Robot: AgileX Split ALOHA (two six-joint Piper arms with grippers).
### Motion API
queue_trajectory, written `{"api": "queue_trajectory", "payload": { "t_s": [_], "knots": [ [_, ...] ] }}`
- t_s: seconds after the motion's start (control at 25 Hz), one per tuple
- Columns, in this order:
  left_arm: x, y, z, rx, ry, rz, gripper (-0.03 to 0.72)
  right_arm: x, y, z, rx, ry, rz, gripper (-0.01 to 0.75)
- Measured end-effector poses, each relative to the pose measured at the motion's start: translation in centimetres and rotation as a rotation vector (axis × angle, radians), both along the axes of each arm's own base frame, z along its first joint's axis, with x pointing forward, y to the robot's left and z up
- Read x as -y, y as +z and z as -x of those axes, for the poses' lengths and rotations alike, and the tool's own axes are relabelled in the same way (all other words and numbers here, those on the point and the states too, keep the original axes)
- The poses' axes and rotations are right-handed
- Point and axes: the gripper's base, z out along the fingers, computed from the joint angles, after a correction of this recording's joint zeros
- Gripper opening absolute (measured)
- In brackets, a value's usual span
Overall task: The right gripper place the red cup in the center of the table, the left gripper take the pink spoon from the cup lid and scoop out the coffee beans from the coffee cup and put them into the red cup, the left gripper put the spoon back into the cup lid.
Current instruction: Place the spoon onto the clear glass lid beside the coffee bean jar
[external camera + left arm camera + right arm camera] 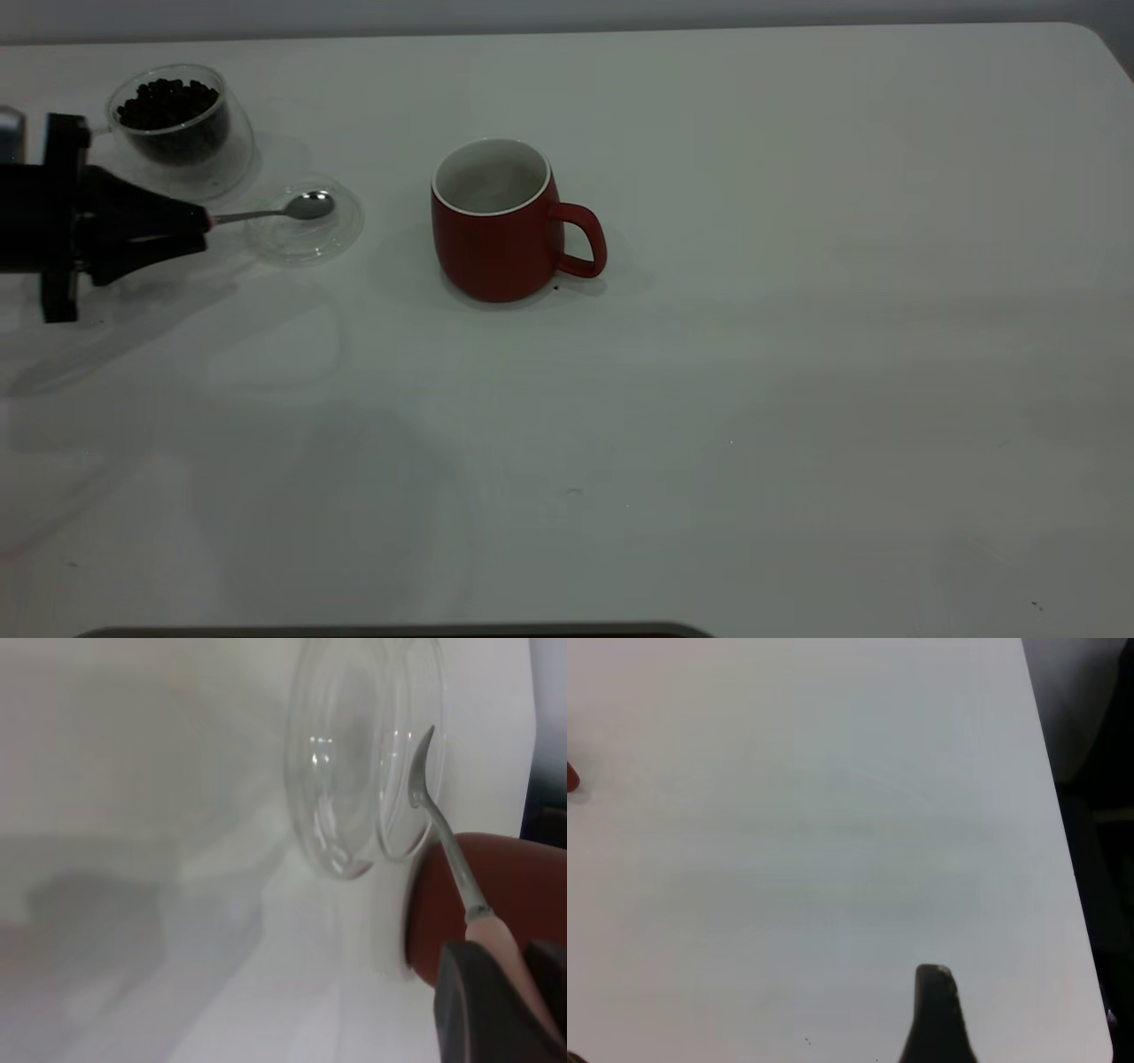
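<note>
- Plain white worktop (pixel 762 372), rounded at one far corner, dotted with a few tiny dark specks.
- Near its middle: red cup (pixel 496 226), upright, white inside, handle turned away from the left gripper.
- Beside the red cup, toward the left arm: cup lid (pixel 306 244), clear glass, lying flat.
- Just beyond the cup lid, apart from it: coffee cup (pixel 182 133), clear glass, holding a heap of coffee beans (pixel 166 99).
- Left gripper (pixel 199 229), low over the worktop on the cup lid's far side from the red cup, pinching the pink spoon (pixel 292 209) by its handle; metal bowl lying over the cup lid.
- Right gripper (pixel 935 1014): one dark finger showing above bare worktop well away from the red cup; spread or pressed together, cannot tell.
</note>
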Motion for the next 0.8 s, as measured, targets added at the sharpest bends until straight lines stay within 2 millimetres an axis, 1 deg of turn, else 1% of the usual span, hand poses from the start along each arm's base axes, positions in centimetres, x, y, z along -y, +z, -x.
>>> {"api": "queue_trajectory", "payload": {
  "t_s": [0.2,0.36,0.56,0.8],
  "knots": [
    [0.7,-0.6,-0.7,-0.016,-0.009,0.0,0.113,0.0,0.0,0.0,0.0,0.0,0.0,0.587],
    [0.7,-1.3,-0.5,-0.039,0.005,0.006,0.113,0.0,0.0,0.0,0.0,0.0,0.0,0.587],
    [0.8,-1.8,-0.4,-0.047,0.022,0.034,0.113,0.0,0.0,0.0,0.0,0.0,0.0,0.587],
    [0.8,-1.9,-0.5,-0.038,0.038,0.042,0.113,0.0,0.0,0.0,0.0,0.0,0.0,0.587]
  ]
}}
